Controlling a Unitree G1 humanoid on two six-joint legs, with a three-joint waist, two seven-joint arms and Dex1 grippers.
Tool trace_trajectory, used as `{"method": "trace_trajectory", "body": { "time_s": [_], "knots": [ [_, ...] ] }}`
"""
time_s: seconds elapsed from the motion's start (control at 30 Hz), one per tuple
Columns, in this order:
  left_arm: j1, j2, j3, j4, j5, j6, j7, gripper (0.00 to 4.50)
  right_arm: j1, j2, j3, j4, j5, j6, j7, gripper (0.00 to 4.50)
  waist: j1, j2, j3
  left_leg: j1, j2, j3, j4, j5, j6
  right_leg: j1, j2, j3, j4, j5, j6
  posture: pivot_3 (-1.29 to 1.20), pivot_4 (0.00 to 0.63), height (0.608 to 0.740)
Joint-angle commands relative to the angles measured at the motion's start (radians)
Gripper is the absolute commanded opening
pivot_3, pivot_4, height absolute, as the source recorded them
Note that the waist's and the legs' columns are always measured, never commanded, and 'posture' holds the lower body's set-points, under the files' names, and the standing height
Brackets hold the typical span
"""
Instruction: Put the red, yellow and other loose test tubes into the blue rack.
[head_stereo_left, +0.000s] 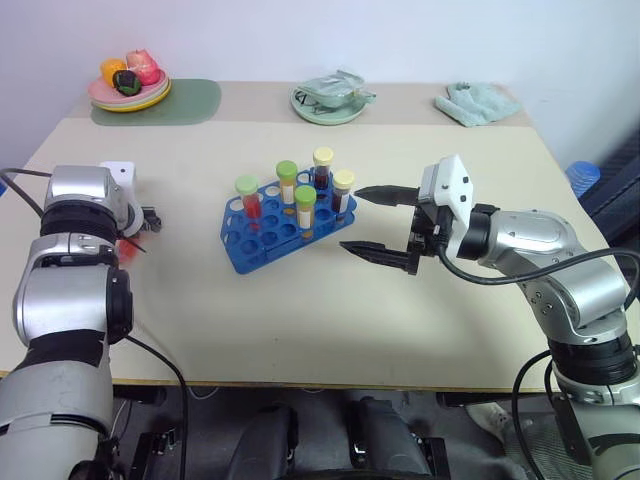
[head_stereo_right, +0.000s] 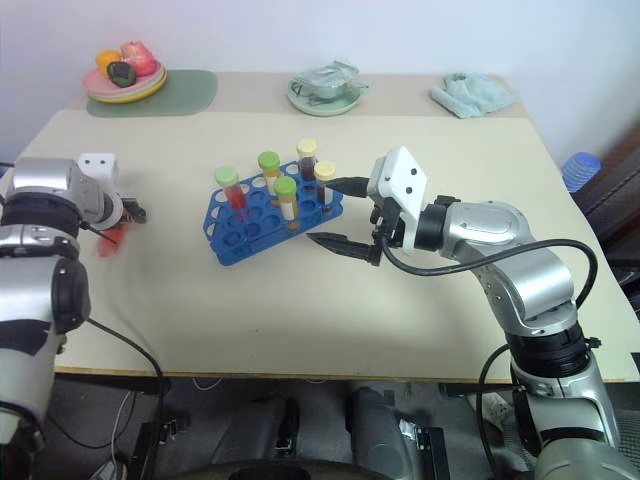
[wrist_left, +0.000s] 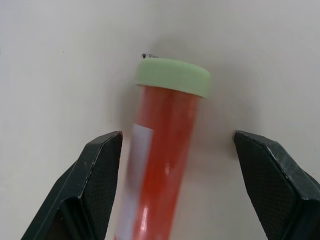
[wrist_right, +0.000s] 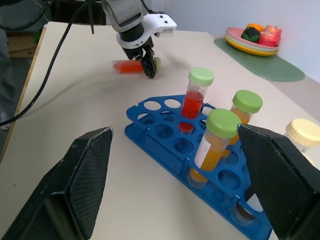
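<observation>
A loose test tube (wrist_left: 165, 150) with red liquid and a green cap lies flat on the table at the left. My left gripper (wrist_left: 176, 137) is open and points down over it, one finger on each side with a gap to the tube. The same tube (wrist_right: 127, 66) shows under that gripper in the right wrist view. The blue rack (head_stereo_left: 250, 250) sits mid-table and holds several upright tubes: a red one (head_stereo_left: 249, 197), orange-yellow ones with green caps (head_stereo_left: 304, 208), and dark ones with cream caps (head_stereo_left: 342, 190). My right gripper (head_stereo_left: 350, 220) hovers open just right of the rack, empty.
At the back left, a plate of fruit (head_stereo_left: 130, 85) rests on a green mat (head_stereo_left: 190, 100). A pale green plate (head_stereo_left: 330, 100) with crumpled wrapping stands at the back centre. A light green cloth (head_stereo_left: 478, 103) lies at the back right.
</observation>
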Motion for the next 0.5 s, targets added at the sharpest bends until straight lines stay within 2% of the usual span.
{"method": "trace_trajectory", "body": {
  "time_s": [0.03, 0.33, 0.43, 0.5],
  "knots": [
    [0.017, 0.02, 0.018, 0.071, 0.025, -0.033, 0.008, 3.61, 0.009, -0.015, -0.039, -0.04, 0.006, -0.014, -0.004, 4.09, -0.003, 0.0, 0.0, 0.0, 0.0, 0.0, 0.0, 0.0, 0.0, 0.0, 0.0, 0.0, 0.0, 0.0, 0.0, 0.0, 0.15, 0.74],
    [0.015, 0.0, 0.046, 0.118, 0.028, -0.062, -0.026, 3.61, 0.014, -0.022, -0.039, -0.038, 0.006, -0.018, 0.0, 4.09, -0.003, 0.003, -0.002, 0.001, 0.0, 0.001, 0.0, 0.0, 0.001, 0.0, 0.0, 0.001, 0.003, 0.0, 0.0, 0.0, 0.15, 0.74],
    [0.013, -0.007, 0.052, 0.128, 0.034, -0.069, -0.018, 2.8, 0.015, -0.022, -0.038, -0.038, 0.005, -0.018, 0.0, 4.09, 0.0, 0.003, -0.002, 0.001, 0.0, 0.001, 0.0, 0.0, 0.0, 0.0, 0.0, 0.001, 0.003, 0.0, 0.0, 0.0, 0.15, 0.74],
    [0.01, -0.011, 0.052, 0.131, 0.04, -0.065, -0.022, 1.84, 0.018, -0.024, -0.039, -0.039, 0.005, -0.018, 0.0, 4.09, -0.002, 0.003, -0.002, 0.001, 0.0, 0.001, 0.0, 0.0, 0.0, 0.0, 0.0, 0.001, 0.003, 0.0, 0.0, 0.0, 0.15, 0.74]
  ]
}}
